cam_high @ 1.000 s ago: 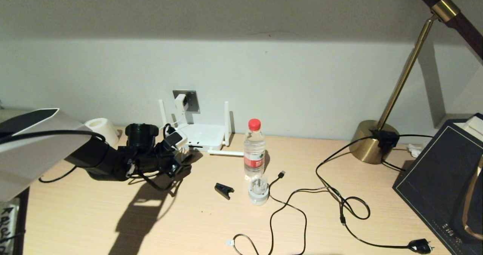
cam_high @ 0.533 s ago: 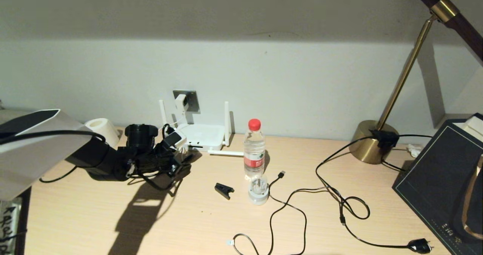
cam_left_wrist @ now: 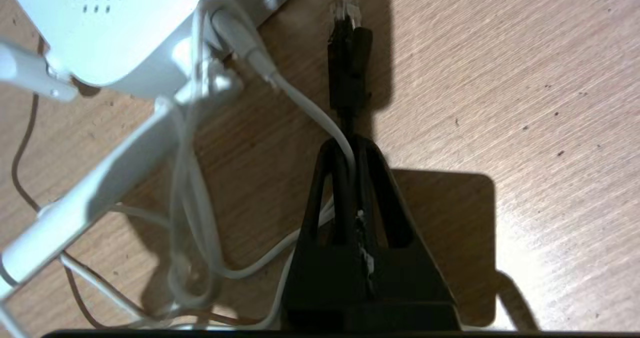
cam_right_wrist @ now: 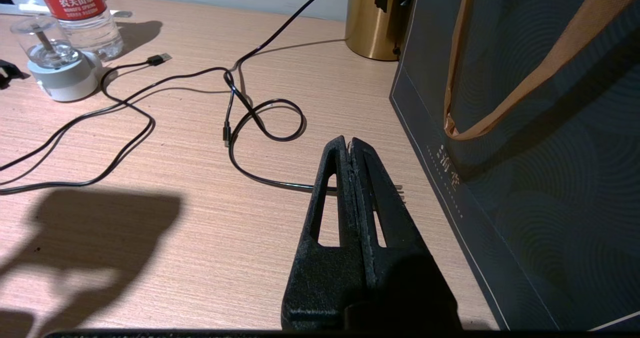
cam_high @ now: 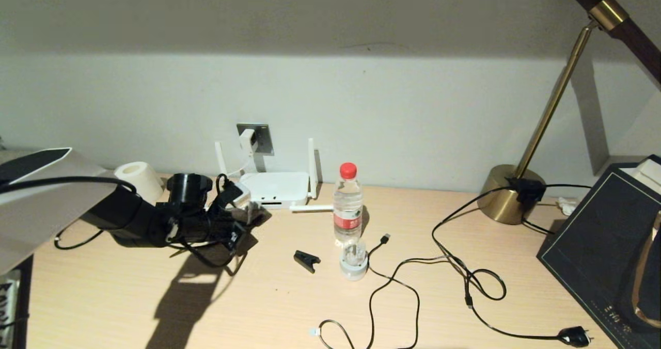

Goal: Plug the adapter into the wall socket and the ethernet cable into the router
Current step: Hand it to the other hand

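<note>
Left of centre in the head view, left gripper (cam_left_wrist: 352,150) is pinching the light, floppy ethernet cable (cam_left_wrist: 347,73) behind its stiff connector, nearing the router (cam_high: 276,186); right gripper (cam_right_wrist: 350,150) sits closed, empty.

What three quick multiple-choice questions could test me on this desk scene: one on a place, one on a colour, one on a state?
1. Where is the small white boxy adapter?
A. In the grey square wall socket
B. Beside the lamp
C. Under the bottle

2. What colour is the clear plastic water bottle's cap?
A. Blue
B. Red
C. Green

3. How do the left gripper's jaws stand?
A. Wide open
B. Shut on nothing
C. Shut on the thick black ethernet cable

Answers: 1 A, it sits on the wall plate above the flat white router. 2 B, the cap is red. 3 C, the left wrist view shows the cable pinched, its connector still unplugged.
</note>
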You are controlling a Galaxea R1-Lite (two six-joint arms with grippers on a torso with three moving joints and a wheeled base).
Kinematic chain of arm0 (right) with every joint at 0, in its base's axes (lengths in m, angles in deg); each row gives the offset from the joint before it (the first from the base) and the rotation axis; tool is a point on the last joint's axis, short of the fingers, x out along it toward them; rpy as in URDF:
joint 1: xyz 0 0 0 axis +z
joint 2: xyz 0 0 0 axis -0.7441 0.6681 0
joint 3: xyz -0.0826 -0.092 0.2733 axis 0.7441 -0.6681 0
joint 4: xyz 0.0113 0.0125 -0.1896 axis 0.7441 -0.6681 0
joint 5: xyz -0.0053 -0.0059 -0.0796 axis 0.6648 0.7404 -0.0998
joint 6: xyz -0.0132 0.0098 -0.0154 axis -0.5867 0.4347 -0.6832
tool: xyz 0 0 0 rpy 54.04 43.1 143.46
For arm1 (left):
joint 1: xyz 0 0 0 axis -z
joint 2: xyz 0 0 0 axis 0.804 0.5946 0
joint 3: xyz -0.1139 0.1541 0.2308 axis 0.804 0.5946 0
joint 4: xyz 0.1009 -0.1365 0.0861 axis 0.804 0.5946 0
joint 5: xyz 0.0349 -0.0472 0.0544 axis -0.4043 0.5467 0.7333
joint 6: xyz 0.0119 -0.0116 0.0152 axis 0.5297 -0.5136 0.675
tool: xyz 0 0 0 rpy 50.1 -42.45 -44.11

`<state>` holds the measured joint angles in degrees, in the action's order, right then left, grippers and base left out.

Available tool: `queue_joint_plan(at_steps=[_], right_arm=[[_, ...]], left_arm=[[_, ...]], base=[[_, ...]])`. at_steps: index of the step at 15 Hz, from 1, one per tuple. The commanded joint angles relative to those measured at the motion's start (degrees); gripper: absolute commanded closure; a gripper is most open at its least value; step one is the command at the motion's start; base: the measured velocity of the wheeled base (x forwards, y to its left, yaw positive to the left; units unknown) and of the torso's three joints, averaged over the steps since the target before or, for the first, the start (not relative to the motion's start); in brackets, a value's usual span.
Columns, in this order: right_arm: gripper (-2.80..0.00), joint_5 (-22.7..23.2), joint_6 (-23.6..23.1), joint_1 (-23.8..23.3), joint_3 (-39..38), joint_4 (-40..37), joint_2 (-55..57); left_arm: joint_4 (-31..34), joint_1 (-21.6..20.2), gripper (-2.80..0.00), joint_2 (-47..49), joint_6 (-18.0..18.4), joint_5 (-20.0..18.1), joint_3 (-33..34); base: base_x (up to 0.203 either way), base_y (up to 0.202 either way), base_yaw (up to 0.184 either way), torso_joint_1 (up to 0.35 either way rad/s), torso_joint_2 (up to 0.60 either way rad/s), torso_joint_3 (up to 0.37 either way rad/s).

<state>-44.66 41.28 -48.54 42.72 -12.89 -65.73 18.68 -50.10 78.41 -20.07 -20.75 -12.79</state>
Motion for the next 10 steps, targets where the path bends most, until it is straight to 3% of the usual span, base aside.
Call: queue_joint_plan(at_steps=[1, 8, 9, 10], right_arm=[[0.0, 0.0, 0.0, -0.1, 0.0, 0.0, 0.1], [0.0, 0.0, 0.0, 0.0, 0.0, 0.0, 0.1], [0.0, 0.0, 0.0, 0.0, 0.0, 0.0, 0.1], [0.0, 0.0, 0.0, 0.0, 0.0, 0.0, 0.1]], left_arm=[[0.6, -0.5, 0.0, 0.0, 0.2, -0.5, 0.0], [0.1, -1.0, 0.0, -0.6, -1.2, -0.4, 0.1], [0.1, -1.0, -2.8, -0.7, -1.2, -0.4, 0.1], [-0.1, -1.0, -2.8, -0.6, -1.0, -0.4, 0.2]], base=[[0.0, 0.0, 0.0, 0.0, 0.0, 0.0], [0.0, 0.0, 0.0, 0.0, 0.0, 0.0], [0.0, 0.0, 0.0, 0.0, 0.0, 0.0], [0.0, 0.0, 0.0, 0.0, 0.0, 0.0]])
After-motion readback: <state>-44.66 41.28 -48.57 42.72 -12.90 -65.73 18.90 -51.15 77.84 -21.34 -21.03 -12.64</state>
